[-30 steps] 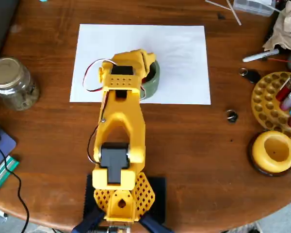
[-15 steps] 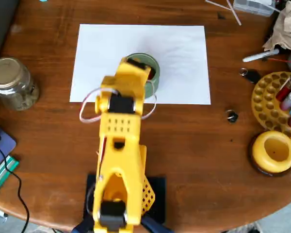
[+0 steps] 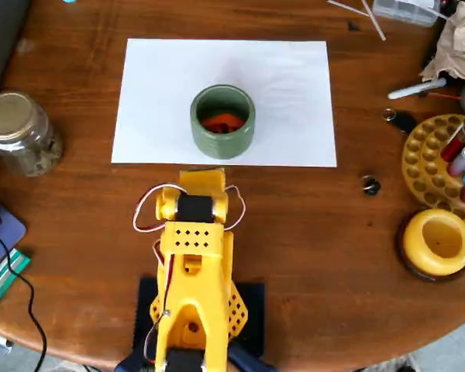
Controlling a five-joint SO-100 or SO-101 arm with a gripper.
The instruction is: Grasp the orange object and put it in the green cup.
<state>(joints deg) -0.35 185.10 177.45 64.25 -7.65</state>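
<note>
The green cup (image 3: 196, 128) stands upright near the front edge of a white sheet of paper (image 3: 279, 93). The orange object (image 3: 223, 122) lies inside the cup, on its dark bottom. The yellow arm (image 3: 194, 240) is folded back near the table's front edge. Its front end, with the gripper (image 3: 203, 180), sits just below the paper's near edge, a short way from the cup and not touching it. From above the jaws are hidden, so I cannot tell whether they are open or shut. Nothing shows in the gripper.
A glass jar (image 3: 19, 132) stands at the left. A yellow round holder (image 3: 438, 242) and a yellow rack with pens (image 3: 430, 159) are at the right. A small metal piece (image 3: 370, 185) lies on the wood. Clutter lines the back right edge.
</note>
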